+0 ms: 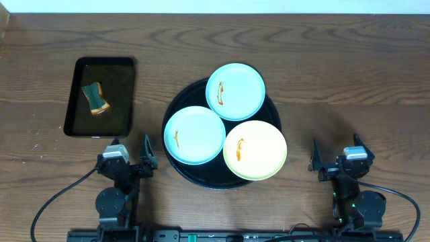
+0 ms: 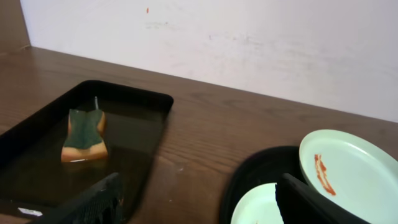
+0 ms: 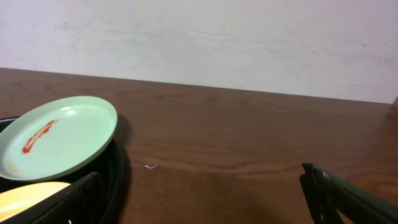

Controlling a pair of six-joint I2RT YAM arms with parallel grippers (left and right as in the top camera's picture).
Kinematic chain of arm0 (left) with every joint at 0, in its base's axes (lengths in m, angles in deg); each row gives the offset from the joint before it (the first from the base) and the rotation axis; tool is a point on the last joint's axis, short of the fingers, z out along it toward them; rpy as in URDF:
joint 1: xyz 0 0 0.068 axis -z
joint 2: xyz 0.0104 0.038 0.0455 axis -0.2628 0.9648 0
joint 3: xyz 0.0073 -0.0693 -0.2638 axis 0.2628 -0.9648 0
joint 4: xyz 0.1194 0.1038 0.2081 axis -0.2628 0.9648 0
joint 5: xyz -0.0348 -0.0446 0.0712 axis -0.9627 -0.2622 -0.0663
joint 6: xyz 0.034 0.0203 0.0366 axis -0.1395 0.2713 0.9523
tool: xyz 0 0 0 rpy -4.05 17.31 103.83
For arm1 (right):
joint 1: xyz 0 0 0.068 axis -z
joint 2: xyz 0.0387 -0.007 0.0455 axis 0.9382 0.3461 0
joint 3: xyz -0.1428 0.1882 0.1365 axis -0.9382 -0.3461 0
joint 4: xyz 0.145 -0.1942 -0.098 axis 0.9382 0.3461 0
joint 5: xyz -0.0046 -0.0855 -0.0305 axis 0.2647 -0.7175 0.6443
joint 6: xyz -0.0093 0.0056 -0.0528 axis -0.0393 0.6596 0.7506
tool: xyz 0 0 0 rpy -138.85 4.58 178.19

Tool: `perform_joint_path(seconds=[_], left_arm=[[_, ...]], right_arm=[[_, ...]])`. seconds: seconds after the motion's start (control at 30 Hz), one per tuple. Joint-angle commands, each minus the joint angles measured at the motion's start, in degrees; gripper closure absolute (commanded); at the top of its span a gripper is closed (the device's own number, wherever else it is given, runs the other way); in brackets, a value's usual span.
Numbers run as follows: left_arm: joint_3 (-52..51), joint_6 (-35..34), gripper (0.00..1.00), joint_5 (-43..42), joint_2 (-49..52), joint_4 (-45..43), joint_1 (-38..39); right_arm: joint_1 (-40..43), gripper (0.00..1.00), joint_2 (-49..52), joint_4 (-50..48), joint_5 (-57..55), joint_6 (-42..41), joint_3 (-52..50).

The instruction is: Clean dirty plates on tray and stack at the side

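Three dirty plates with orange-brown smears lie on the round black tray: a mint-blue plate at the back, a mint-blue plate at front left, a pale yellow plate at front right. My left gripper is open and empty, left of the tray near the front edge. My right gripper is open and empty, right of the tray. The left wrist view shows the back plate and the front-left plate. The right wrist view shows the back plate and the yellow plate's edge.
A rectangular black tray holding a green and orange sponge lies at the left; the sponge also shows in the left wrist view. Bare wooden table spreads right of the round tray. A white wall stands behind.
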State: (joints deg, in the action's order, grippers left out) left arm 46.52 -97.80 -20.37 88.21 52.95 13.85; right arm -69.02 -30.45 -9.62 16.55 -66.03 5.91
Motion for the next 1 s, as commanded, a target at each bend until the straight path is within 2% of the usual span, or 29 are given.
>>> perform_joint_path(seconds=[0.0,0.1,0.2,0.27,0.33,0.47,0.6,0.67,0.77,0.83,0.97], left_arm=[[-0.52,-10.97,0.21,-8.39,-0.42,0.02,0.2],[-0.52,-23.56,0.22,-17.88,-0.42,-1.38,0.2],[-0.52,-32.61,0.21,-19.06,-0.42,-3.58,0.2],[-0.52,-36.35,0.21,-19.08,-0.42,-6.64,0.2],[-0.52,-36.35,0.21,-19.85,-0.42,-11.89,0.2],[-0.15,-30.4,0.21,-20.35,-0.42,-22.25,0.17],[4.09,-22.05,0.21,-16.9,0.52,-20.26,0.2],[7.67,-19.54,0.21,-13.14,2.43,-15.28,0.17],[17.31,-13.51,0.21,-7.93,9.6,-2.67,0.17],[28.09,-10.32,0.21,-2.36,20.0,9.44,0.2],[44.11,-3.93,0.21,4.63,37.16,23.06,0.17]], right_arm=[[0.46,0.01,-0.31,0.24,-0.37,0.57,-0.09],[0.46,0.01,-0.31,0.26,-0.35,0.57,-0.09],[0.46,0.01,-0.31,0.26,-0.35,0.57,-0.09],[0.46,0.01,-0.31,0.24,-0.35,0.57,-0.09],[0.46,0.01,-0.31,0.24,-0.37,0.57,-0.09],[0.46,0.01,-0.31,0.24,-0.35,0.57,-0.09],[0.46,0.01,-0.31,0.26,-0.35,0.57,-0.09],[0.46,0.01,-0.31,0.26,-0.35,0.57,-0.09],[0.46,0.01,-0.31,0.24,-0.35,0.57,-0.09],[0.46,0.01,-0.31,0.24,-0.35,0.57,-0.09],[0.46,0.01,-0.28,0.24,-0.35,0.57,-0.09]])
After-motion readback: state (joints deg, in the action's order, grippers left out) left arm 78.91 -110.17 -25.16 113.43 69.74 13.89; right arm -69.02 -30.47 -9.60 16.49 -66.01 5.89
